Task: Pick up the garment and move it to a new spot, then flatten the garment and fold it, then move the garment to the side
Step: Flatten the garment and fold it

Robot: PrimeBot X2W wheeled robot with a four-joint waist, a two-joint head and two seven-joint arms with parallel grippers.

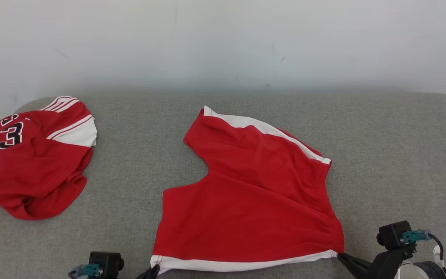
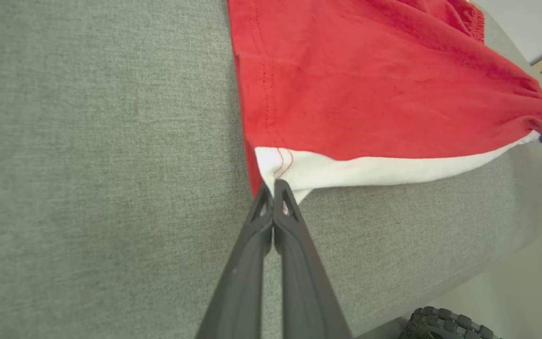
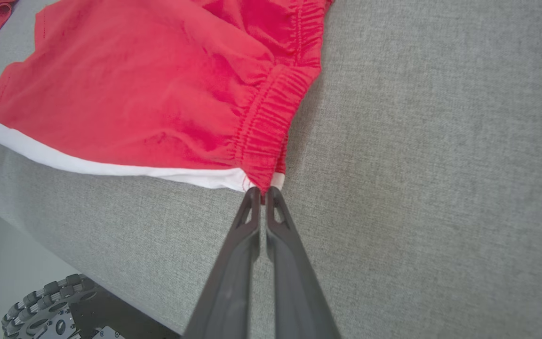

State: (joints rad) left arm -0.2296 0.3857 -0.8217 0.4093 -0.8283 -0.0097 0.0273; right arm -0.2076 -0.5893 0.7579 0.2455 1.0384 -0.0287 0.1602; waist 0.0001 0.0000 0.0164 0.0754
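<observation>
Left wrist view gives me my left hand (image 2: pixel 273 184) pinched tight on the white-trimmed hem corner of the red shorts (image 2: pixel 370 84). My right hand (image 3: pixel 262 190) is clamped on the elastic waistband corner. Between the two hands the shorts lie spread on the grey table (image 3: pixel 440 188), reaching out beyond both sets of fingertips.

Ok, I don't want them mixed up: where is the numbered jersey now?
In the head view the numbered jersey lies crumpled at the left end of the grey surface, apart from the red shorts.
</observation>
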